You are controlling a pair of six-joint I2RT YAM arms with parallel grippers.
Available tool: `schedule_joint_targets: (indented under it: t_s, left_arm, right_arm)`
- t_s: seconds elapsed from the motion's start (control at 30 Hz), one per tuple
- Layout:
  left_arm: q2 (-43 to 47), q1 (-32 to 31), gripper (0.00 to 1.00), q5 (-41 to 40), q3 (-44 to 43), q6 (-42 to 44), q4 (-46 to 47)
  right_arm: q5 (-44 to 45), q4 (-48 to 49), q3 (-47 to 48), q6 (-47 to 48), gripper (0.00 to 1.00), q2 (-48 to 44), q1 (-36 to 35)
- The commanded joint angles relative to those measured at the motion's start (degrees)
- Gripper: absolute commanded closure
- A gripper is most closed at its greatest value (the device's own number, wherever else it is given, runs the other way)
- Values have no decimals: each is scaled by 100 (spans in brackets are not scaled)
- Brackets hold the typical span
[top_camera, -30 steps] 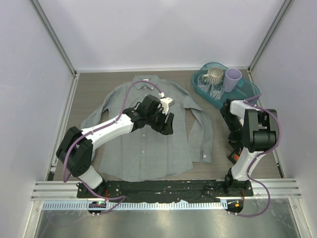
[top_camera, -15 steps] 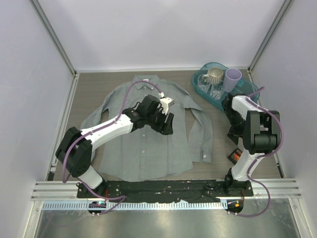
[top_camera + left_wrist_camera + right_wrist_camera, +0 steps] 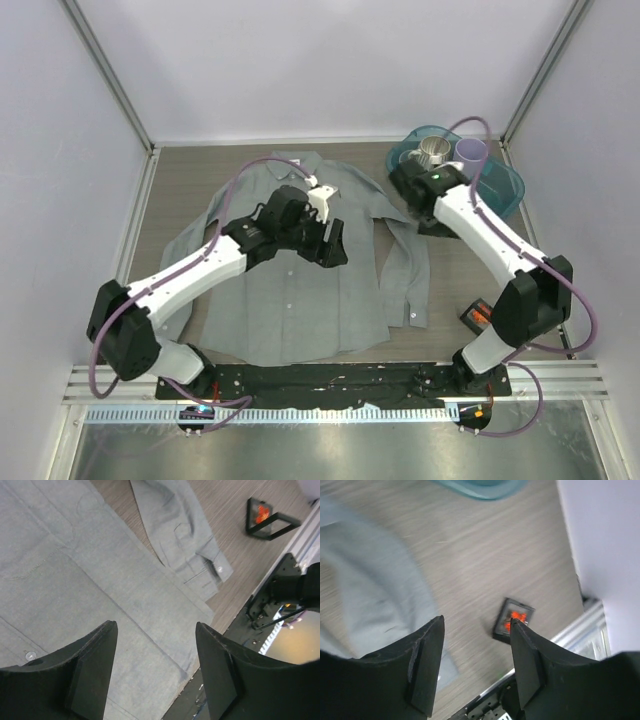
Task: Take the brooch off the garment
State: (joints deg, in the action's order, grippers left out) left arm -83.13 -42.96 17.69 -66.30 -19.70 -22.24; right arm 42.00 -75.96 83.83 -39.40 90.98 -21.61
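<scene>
From above: a grey shirt (image 3: 290,290) spread flat on a wooden table (image 3: 180,180), collar at the far end, sleeves down each side. Over the chest, the left gripper (image 3: 330,245), jaws apart, nothing between them. At the far right, the right gripper (image 3: 408,185), raised between the shirt's shoulder and a teal tray (image 3: 505,185) of cups (image 3: 432,152); jaws hard to read from here. Off the shirt, the brooch (image 3: 482,316): a red-orange speck inside a small black box (image 3: 466,314) on bare wood at the near right, just right of the sleeve cuff.

Left wrist: two dark fingers (image 3: 95,670) spread wide above grey cloth, gripping nothing. At the left edge a white button (image 3: 30,655); further off, a buttoned cuff (image 3: 217,570). Top right, the brooch (image 3: 262,514) in its box (image 3: 275,531), well apart from the cloth.

Right wrist: fingers (image 3: 425,660) parted and empty, high above the table. On the left, pale blurred cloth; along the top edge, the tray rim (image 3: 485,486). Between the fingers and far below, the brooch (image 3: 516,616) bright red in the box (image 3: 500,630), apart from the shirt.
</scene>
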Motion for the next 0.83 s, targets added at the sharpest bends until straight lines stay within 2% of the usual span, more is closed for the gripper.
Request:
schedule_joint_targets:
  t_s: [0.0, 0.03, 0.27, 0.3, 0.37, 0.5, 0.63, 0.77, 0.8]
  left_arm:
    - [894, 33, 29, -230, 38, -314, 114]
    - [1052, 33, 26, -292, 204, -376, 141]
    - [3152, 33, 14, -898, 1338, -1219, 299]
    - [3685, 33, 12, -1030, 1522, -1420, 203]
    - [4180, 33, 9, -1311, 1620, -1615, 71]
    - [5191, 33, 1, -1882, 1358, -1818, -631]
    - [5500, 33, 0, -2094, 979, -1870, -975]
    - [5580, 33, 0, -2103, 777, -1879, -1019]
    - [5597, 33, 0, -2068, 759, -1879, -976]
  right_arm:
    - [423, 458, 126, -33, 41, -405, -1212]
    - [388, 712, 38, 37, 40, -597, -1719]
    - [212, 3048, -1315, 169, 39, -1880, -3541]
    - [143, 3218, -1674, 117, 38, -2021, -3657]
    - [63, 3420, -2088, -294, 38, -2364, -3868]
    - [-156, 3746, -2556, -472, 36, -2787, -4272]
    - [-183, 3633, -2539, -376, 28, -3085, -4387]
    - [-34, 3676, -2425, -157, 25, -3682, -4387]
    - [-8, 3729, -2407, -69, 18, -4032, -4387]
